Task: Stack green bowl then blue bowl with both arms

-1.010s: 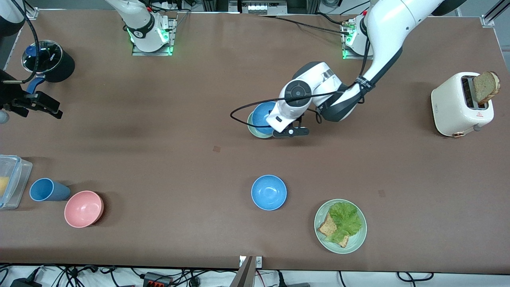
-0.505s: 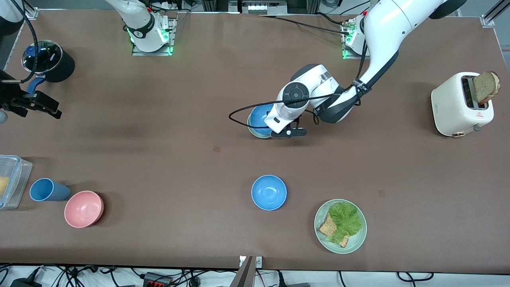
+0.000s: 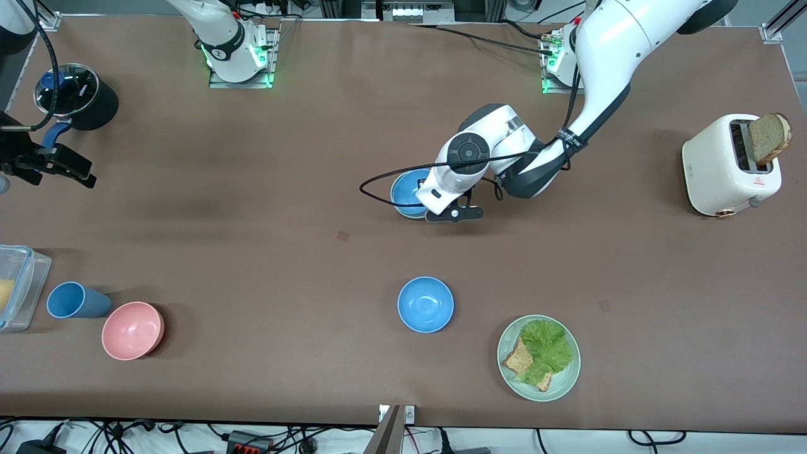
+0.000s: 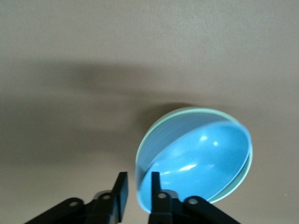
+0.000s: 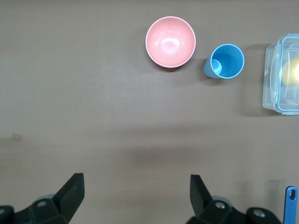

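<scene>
Left pincer [image 4: 136,193]: low at the middle of the bench [image 3: 252,252], its fingers [image 4: 122,191] a narrow gap apart astride the rim of the blue bowl; whether they press the rim cannot be told
Blue bowl [image 4: 201,163]: sits tilted inside the green bowl, farther from the front camera than the second blue bowl
Green bowl [image 4: 187,111]: under the blue bowl, only its pale rim showing around it
Right pincer [image 5: 135,193]: spread wide and holding nothing, waiting up over the right arm's end of the bench
Second blue bowl [image 3: 425,304]: alone and upright, near the plate
Plate [image 3: 507,372]: pale green, carrying lettuce and bread, near the front edge
Pink bowl [image 3: 132,330]: just beside the blue cup [image 3: 70,300] at the right arm's end
Clear box [image 3: 19,287]: at the bench edge next to the cup
Toaster [image 3: 725,165]: at the left arm's end, a slice of bread standing in its slot
</scene>
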